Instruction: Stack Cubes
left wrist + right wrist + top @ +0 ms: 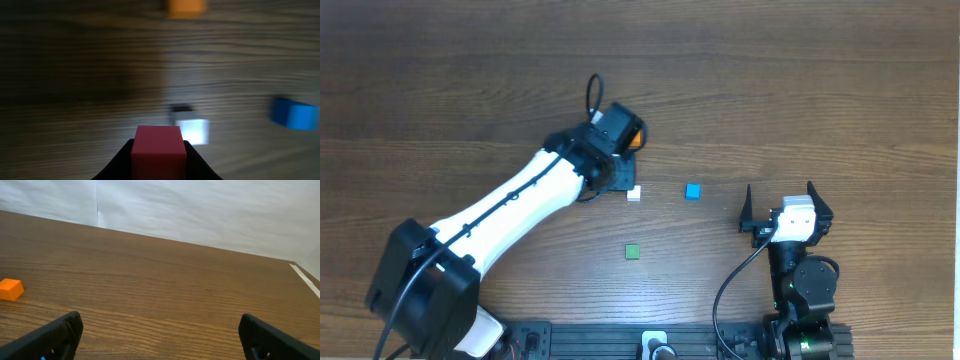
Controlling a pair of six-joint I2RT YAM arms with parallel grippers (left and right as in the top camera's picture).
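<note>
On the wooden table [820, 80] we see the left gripper [159, 146] clamping a red cube [159, 159] near the white cube [194, 130]; the right gripper [778, 205] is spread wide, holding nothing.

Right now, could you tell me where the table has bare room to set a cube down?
Bare: the far strip of table beyond the left gripper, and the right side past the blue cube, beyond the open right gripper. Crowded: the middle, with the white cube, green cube, orange cube and the held red cube.

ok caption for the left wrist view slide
Left gripper holding a red cube over the table; white cube, blue cube, orange cube nearby.
</note>
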